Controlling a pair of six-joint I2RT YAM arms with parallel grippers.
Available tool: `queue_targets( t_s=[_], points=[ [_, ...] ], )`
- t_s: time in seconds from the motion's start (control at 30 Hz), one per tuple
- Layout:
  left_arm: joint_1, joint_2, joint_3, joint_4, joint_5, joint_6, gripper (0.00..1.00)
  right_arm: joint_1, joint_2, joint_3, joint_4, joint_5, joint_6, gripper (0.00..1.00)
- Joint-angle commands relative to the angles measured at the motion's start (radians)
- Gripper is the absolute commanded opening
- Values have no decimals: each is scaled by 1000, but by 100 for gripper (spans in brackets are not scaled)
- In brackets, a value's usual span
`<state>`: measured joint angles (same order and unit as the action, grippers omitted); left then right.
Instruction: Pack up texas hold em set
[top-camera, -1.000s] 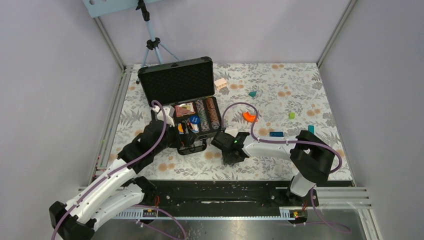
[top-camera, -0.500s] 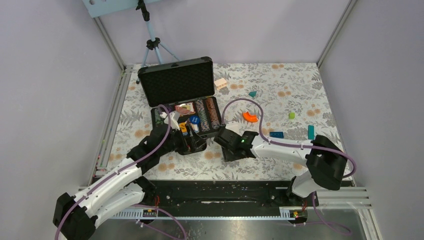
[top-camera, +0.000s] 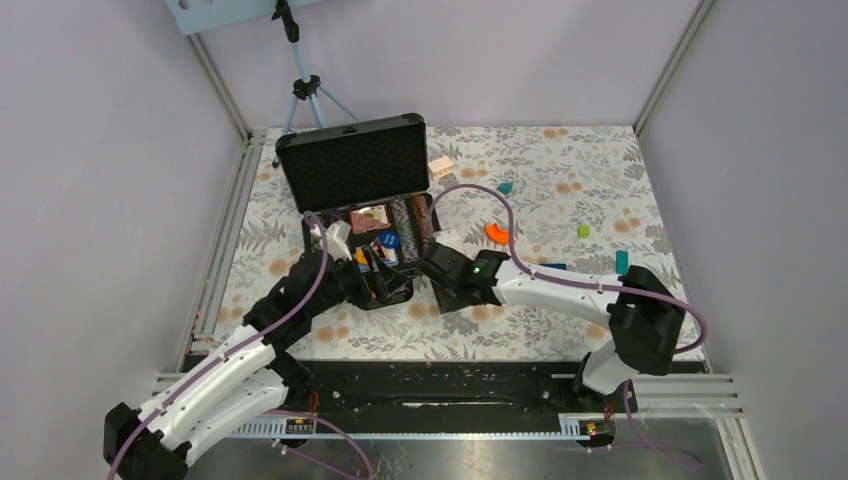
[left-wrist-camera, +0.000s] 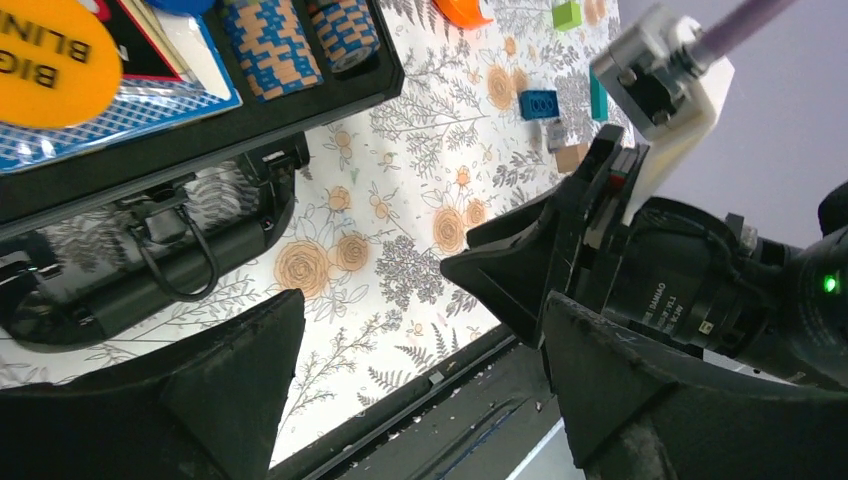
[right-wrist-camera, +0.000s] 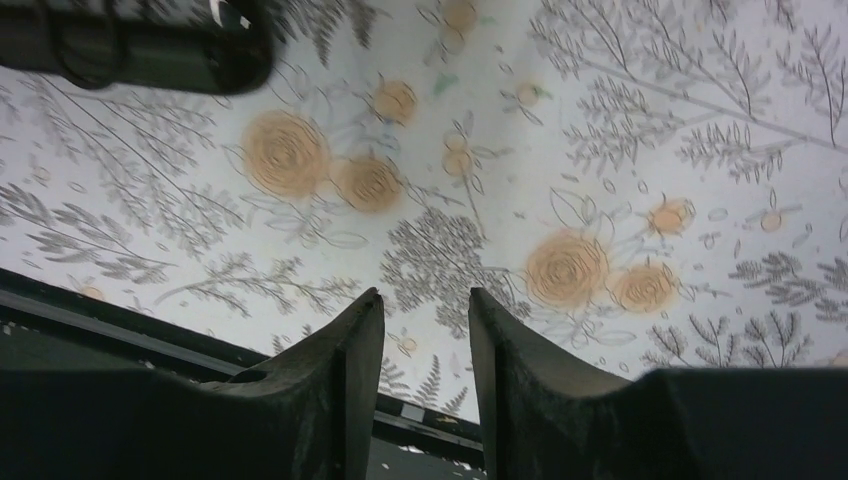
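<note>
We see the case lying open on the left part of the tabletop, with its lid standing up at the back. Striped chips sit in rows at the tray's front right corner. An orange disc lies further left inside the tray. The handle lies against the case's front wall, low over the floral cloth.

Our left end effector hangs just in front of the case, beside the handle. Its fingers are spread wide, with only the tabletop between them.

Our right end effector sits just off the case's front right corner, close to the left one and tilted down toward the tabletop. Its fingers stand a narrow gap apart and grip nothing. One end of the handle shows at the top left of its wrist view.

An orange block lies to the right of the case, apart from it.
</note>
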<state>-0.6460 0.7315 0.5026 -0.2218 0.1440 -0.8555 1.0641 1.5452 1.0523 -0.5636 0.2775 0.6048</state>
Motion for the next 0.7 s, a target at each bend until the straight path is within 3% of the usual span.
queue_targets(
  t_s=[0.0, 0.17, 0.37, 0.67],
  points=[
    [5, -69, 60, -78, -97, 41, 88, -3, 78, 138, -58, 29, -54, 44],
    [8, -83, 54, -108, -106, 48, 88, -32, 53, 115, -56, 36, -27, 44],
    [8, -53, 42, -77, -81, 48, 88, -182, -101, -44, -21, 5, -6, 44],
    [8, -33, 65, -81, -71, 68, 89, -361, -198, -94, -50, -5, -29, 45]
  ],
)
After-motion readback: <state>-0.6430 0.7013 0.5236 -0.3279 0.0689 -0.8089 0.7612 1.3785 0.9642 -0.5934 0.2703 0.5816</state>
